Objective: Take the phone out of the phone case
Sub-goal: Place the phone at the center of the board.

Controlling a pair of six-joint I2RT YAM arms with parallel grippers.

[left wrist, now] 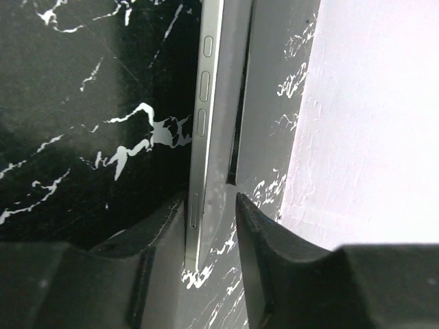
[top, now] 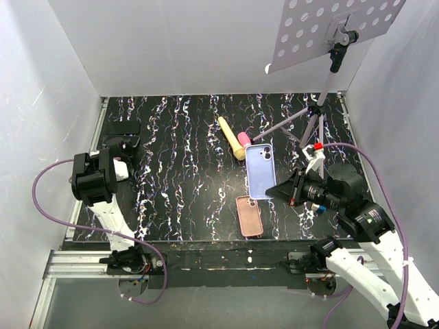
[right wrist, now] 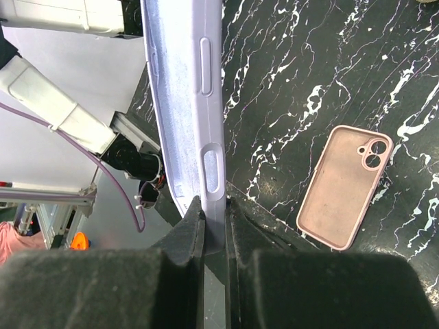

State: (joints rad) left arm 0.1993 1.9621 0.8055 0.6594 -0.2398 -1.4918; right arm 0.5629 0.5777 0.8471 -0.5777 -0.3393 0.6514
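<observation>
Right gripper (right wrist: 214, 209) is clamped on the rim of the lavender phone (top: 260, 170) case at its near end. The rest sticks out ahead of the fingers, unsupported. Pink phone case (top: 249, 216) lies empty, inside up, on the table (top: 178, 130), just beside that grip, not touching. Extraction looks done, so hold the squeeze firm and lower the lavender case flat, clear of the pink one, no swinging. Left gripper (left wrist: 211, 205) is opening around a phone (left wrist: 206, 103).

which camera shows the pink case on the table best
right wrist view: the pink case lies flat on the table, whole, with its camera cutout clear. top view shows it small near the front edge. left wrist view doesn't show it.
</observation>
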